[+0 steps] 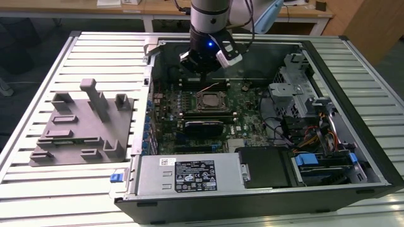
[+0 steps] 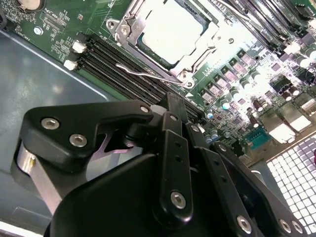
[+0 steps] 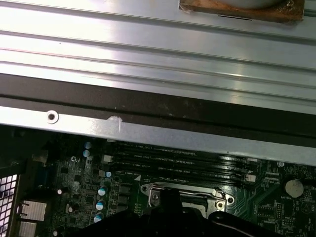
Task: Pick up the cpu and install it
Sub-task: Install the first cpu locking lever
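Our hand is closed and empty above the socket (image 2: 170, 34); the cpu (image 2: 173, 29) sits inside; a misaligned descent could bend pins.

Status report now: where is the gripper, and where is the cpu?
Gripper above the motherboard, behind the socket. Cpu seated in the socket, frame around it. Nothing in the way.

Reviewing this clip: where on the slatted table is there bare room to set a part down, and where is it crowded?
Bare slats on the table lie in front of the grey moulded tray, and on the exterior view's left of it. The open computer case is packed; the gripper hangs above the socket with the cpu.
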`<state>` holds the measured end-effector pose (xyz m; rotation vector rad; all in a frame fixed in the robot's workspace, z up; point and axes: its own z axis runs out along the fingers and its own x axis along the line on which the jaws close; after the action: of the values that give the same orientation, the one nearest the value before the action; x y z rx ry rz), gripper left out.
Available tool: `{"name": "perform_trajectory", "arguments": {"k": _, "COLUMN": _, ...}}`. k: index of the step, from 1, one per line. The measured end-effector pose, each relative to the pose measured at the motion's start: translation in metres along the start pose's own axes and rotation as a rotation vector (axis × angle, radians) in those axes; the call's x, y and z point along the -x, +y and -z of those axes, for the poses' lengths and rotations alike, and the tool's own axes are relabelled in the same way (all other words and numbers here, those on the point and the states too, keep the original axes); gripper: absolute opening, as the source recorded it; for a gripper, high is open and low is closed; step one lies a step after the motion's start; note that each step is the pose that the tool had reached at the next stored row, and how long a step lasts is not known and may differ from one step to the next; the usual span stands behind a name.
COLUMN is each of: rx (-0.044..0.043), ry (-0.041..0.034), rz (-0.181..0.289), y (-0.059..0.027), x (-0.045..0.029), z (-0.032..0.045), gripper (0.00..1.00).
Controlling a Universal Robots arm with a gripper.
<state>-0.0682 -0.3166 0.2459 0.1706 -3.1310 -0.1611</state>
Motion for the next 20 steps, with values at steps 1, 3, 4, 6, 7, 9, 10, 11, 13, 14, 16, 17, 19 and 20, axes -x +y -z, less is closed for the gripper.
{"name": "perform_trajectory", "arguments": {"k": 1, "rx": 0.0001, "ry": 0.0, "rz": 0.0, "y": 0.0, "x": 0.0, "z": -0.0001, "gripper": 0.11}}
{"name": "perform_trajectory", "arguments": {"k": 3, "rx": -0.0005, "ry": -0.0001, "rz": 0.0, "y": 0.0, "x": 0.0001, "z": -0.0002, "gripper": 0.11}}
{"name": "perform_trajectory", "arguments": {"k": 4, "rx": -0.002, "ry": -0.0001, "rz": 0.0, "y": 0.0, "x": 0.0001, "z": -0.0005, "gripper": 0.11}}
{"name": "perform_trajectory", "arguments": {"k": 6, "rx": -0.0062, "ry": 0.0003, "rz": 0.0, "y": -0.0001, "x": 0.0001, "z": -0.0008, "gripper": 0.11}}
{"name": "perform_trajectory", "arguments": {"k": 7, "rx": -0.008, "ry": 0.0003, "rz": 0.0, "y": -0.0001, "x": 0.0, "z": -0.0012, "gripper": 0.11}}
{"name": "perform_trajectory", "arguments": {"k": 9, "rx": -0.0095, "ry": 0.0001, "rz": 0.0, "y": -0.0002, "x": 0.0001, "z": -0.0023, "gripper": 0.11}}
{"name": "perform_trajectory", "arguments": {"k": 10, "rx": -0.0096, "ry": 0.0001, "rz": 0.0, "y": -0.0003, "x": 0.0001, "z": -0.003, "gripper": 0.11}}
{"name": "perform_trajectory", "arguments": {"k": 11, "rx": -0.0097, "ry": 0.0001, "rz": 0.0, "y": -0.0004, "x": 0.0, "z": -0.0035, "gripper": 0.11}}
{"name": "perform_trajectory", "arguments": {"k": 13, "rx": -0.0097, "ry": 0.0001, "rz": 0.0, "y": -0.0005, "x": 0.0003, "z": -0.0047, "gripper": 0.11}}
{"name": "perform_trajectory", "arguments": {"k": 14, "rx": -0.0097, "ry": 0.0, "rz": 0.0, "y": -0.0007, "x": 0.0009, "z": -0.0055, "gripper": 0.11}}
{"name": "perform_trajectory", "arguments": {"k": 16, "rx": -0.0097, "ry": 0.0001, "rz": 0.0, "y": -0.0012, "x": 0.0039, "z": -0.0073, "gripper": 0.11}}
{"name": "perform_trajectory", "arguments": {"k": 17, "rx": -0.0098, "ry": 0.0002, "rz": 0.0, "y": -0.0014, "x": 0.0062, "z": -0.008, "gripper": 0.11}}
{"name": "perform_trajectory", "arguments": {"k": 19, "rx": -0.0097, "ry": 0.0002, "rz": 0.0, "y": -0.0011, "x": 0.0092, "z": -0.0092, "gripper": 0.11}}
{"name": "perform_trajectory", "arguments": {"k": 20, "rx": -0.0096, "ry": 0.0001, "rz": 0.0, "y": -0.0006, "x": 0.0099, "z": -0.0098, "gripper": 0.11}}
